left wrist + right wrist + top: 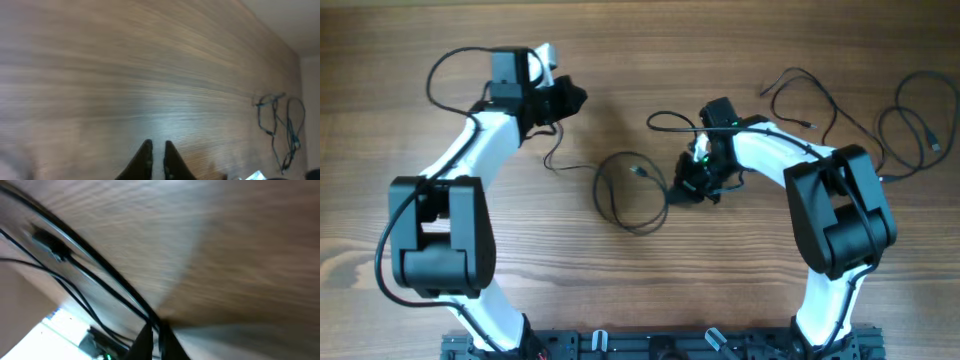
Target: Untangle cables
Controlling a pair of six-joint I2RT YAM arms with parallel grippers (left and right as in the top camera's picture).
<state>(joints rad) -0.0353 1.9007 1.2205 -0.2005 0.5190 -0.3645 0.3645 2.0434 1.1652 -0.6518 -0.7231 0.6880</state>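
Observation:
A thin black cable (630, 195) lies in a loop at the table's middle. My right gripper (682, 190) is at the loop's right edge, shut on a cable strand (100, 267) that runs between its fingers (156, 330). A thin strand (554, 145) runs from the loop up to my left gripper (575, 98), which is raised at the far left. Its fingers (156, 149) are nearly together and no strand shows between the tips in the left wrist view. More loose cables (910, 130) lie at the far right and also show in the left wrist view (280, 125).
Another loose cable (800, 95) curls at the back right, above my right arm. A small plug (50, 242) sits on a strand in the right wrist view. The arm bases stand along the front edge (650, 345).

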